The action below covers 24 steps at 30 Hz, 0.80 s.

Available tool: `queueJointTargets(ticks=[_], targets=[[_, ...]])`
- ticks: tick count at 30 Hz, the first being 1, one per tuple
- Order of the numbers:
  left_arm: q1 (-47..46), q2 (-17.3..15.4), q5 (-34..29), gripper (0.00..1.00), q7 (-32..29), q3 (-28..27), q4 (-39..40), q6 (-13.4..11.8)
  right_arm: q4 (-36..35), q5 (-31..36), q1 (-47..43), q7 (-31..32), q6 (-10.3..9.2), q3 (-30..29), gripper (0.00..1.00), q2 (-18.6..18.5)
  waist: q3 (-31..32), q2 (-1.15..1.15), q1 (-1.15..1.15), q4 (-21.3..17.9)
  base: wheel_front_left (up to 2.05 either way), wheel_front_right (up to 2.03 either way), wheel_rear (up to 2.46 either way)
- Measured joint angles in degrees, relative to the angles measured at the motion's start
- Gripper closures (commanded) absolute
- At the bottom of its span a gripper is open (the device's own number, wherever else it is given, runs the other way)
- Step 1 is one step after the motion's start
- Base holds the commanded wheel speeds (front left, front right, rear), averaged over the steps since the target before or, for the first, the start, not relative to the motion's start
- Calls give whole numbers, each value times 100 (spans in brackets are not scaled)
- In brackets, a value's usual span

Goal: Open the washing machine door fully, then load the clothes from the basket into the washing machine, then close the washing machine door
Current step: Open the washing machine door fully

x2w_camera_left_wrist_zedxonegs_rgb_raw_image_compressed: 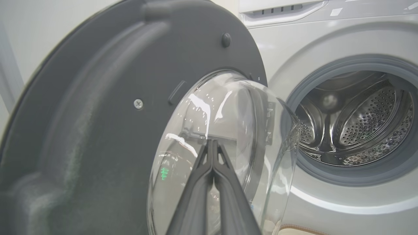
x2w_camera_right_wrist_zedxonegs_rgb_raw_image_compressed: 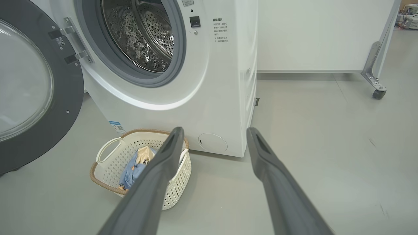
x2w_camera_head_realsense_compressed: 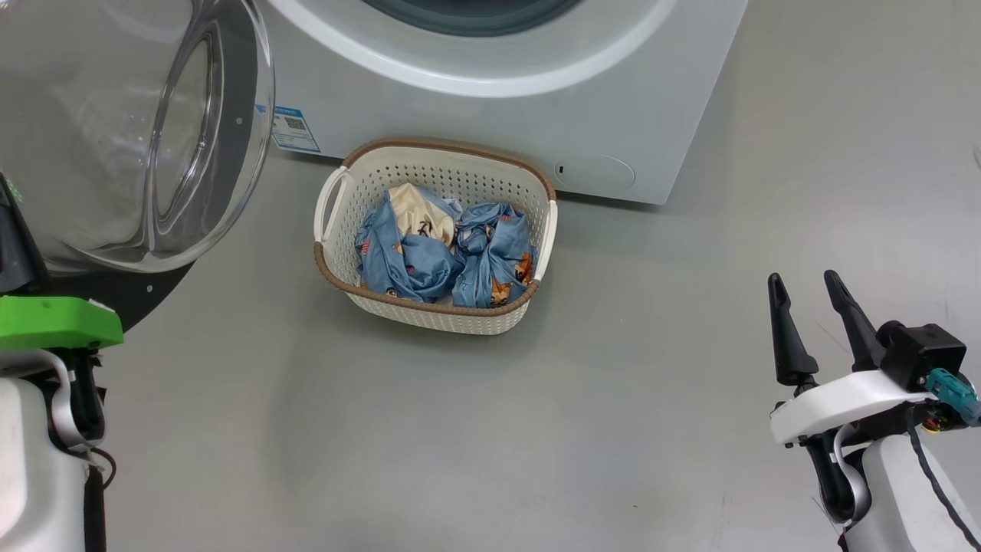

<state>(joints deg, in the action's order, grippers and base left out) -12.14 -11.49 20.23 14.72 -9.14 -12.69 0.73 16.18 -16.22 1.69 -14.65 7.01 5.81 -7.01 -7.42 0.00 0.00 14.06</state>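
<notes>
Facing a big white box-shaped front-loading washing machine [x2w_camera_head_realsense_compressed: 536, 100] on a smooth grey floor [x2w_camera_head_realsense_compressed: 383, 445]. At its left, swung wide open on its hinges, a large round washing machine door [x2w_camera_head_realsense_compressed: 138, 138] with a dark grey inner ring and a clear domed glass window, the dome bulging toward the head camera. Inside the open port, a perforated shiny steel drum [x2w_camera_right_wrist_zedxonegs_rgb_raw_image_compressed: 143, 32] ringed by a grey rubber seal [x2w_camera_right_wrist_zedxonegs_rgb_raw_image_compressed: 179, 49]. Low on the front panel, a small blue label sticker [x2w_camera_head_realsense_compressed: 293, 129] at the left and a round white service flap [x2w_camera_head_realsense_compressed: 594, 172] at the right. Between those two, on the floor close in front of the machine, a cream-white perforated plastic laundry basket [x2w_camera_head_realsense_compressed: 460, 318] with a brown woven-look rim and white side handles. Bunched together inside it, light blue fabric clothes [x2w_camera_head_realsense_compressed: 414, 261] printed with small orange-brown animals, one showing a cream panel. At the door's inner side, the left gripper [x2w_camera_left_wrist_zedxonegs_rgb_raw_image_compressed: 212, 142], jaws pressed together on nothing, long dark fingers [x2w_camera_left_wrist_zedxonegs_rgb_raw_image_compressed: 199, 182] pointing at the glass dome; cannot tell whether touching it. At the lower right of the head view, the right gripper [x2w_camera_head_realsense_compressed: 803, 280], well apart from basket and machine, jaws spread wide and empty over bare floor.
</notes>
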Motion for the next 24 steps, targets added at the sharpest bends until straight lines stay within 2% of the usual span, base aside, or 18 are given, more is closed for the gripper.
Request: queueJointTargets(ticks=[11,24], targets=[[260,232,-159,100,0,214,405,135,36,-83,-16,0,0,2,0,105,151,0,0,-333,0,0,0],[782,501,-319,100,0,514,522,235,-33,-82,-66,0,0,-3,0,136,275,0,0,-848,0,0,0]])
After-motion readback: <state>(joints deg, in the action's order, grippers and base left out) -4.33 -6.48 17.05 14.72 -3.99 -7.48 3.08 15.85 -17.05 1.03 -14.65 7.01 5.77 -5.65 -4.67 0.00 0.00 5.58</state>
